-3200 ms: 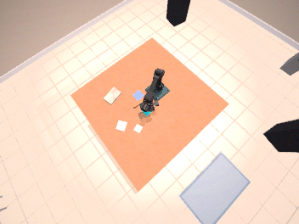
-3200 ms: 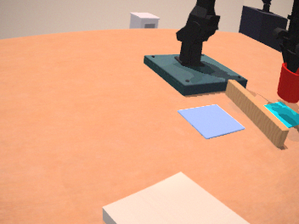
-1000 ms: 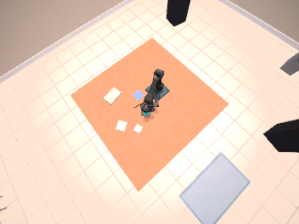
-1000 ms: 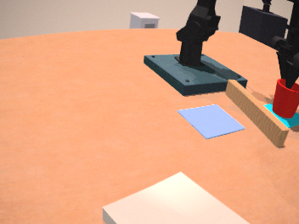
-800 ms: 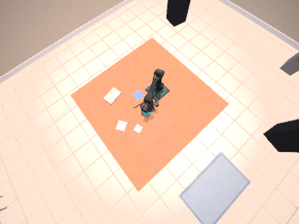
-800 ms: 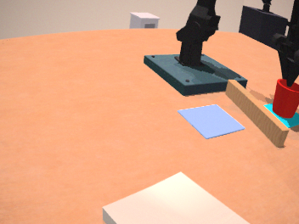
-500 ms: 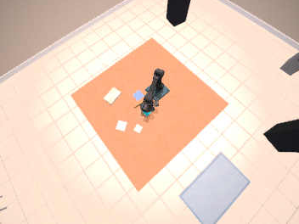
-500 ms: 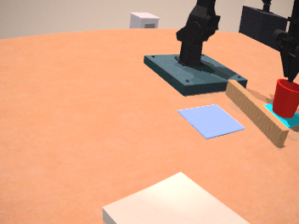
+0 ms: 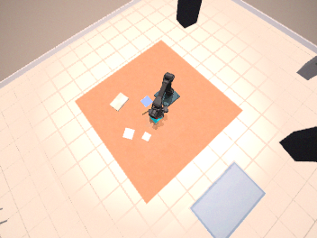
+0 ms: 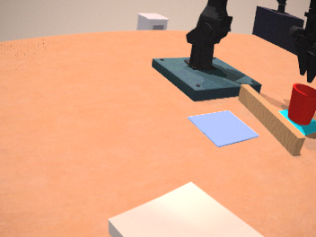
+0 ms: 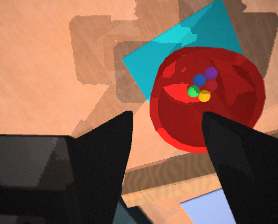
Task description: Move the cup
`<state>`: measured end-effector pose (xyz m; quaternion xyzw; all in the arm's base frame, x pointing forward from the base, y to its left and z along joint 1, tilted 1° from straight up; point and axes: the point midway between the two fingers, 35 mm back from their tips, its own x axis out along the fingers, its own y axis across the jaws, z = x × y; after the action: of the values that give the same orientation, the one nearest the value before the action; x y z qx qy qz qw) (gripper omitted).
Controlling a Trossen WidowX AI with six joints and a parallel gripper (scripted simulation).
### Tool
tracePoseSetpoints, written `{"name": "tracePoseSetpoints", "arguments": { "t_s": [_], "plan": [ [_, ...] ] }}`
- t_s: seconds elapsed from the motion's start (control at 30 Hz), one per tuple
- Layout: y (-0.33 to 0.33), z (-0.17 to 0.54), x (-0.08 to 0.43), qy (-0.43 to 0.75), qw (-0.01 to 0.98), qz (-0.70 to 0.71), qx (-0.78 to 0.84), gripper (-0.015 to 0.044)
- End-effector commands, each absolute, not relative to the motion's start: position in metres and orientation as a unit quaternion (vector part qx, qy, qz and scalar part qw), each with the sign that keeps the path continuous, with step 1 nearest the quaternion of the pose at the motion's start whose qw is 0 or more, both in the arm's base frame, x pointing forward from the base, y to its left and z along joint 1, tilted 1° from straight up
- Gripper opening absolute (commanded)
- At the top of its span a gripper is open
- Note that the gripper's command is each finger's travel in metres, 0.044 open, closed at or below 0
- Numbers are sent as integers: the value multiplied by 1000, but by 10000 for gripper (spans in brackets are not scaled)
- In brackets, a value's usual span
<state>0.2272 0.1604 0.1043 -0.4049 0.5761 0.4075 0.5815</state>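
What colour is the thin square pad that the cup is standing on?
Cyan pad; it shows best in the wrist view.

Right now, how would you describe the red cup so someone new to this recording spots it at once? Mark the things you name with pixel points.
On the orange surface, find the wooden bar (image 10: 271, 120) near the robot's dark base plate (image 10: 175, 77). On the bar's side away from the periwinkle pad (image 10: 223, 128) (image 11: 207, 207), an upright red cup (image 10: 302, 104) (image 11: 180, 132) stands on the cyan pad (image 10: 311, 128) (image 11: 142, 65). It alone holds colored marbles (image 11: 200, 80).
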Motion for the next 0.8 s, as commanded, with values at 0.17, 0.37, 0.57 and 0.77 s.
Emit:
{"name": "tracePoseSetpoints", "arguments": {
  "t_s": [0.17, 0.37, 0.57, 0.77],
  "plan": [
    [161, 107, 228, 576, 581, 408, -405, 416],
    [161, 124, 229, 575, 582, 408, -405, 440],
    [161, 144, 229, 575, 582, 409, -405, 440],
    [161, 161, 229, 575, 582, 409, -405, 440]
  ]
}}
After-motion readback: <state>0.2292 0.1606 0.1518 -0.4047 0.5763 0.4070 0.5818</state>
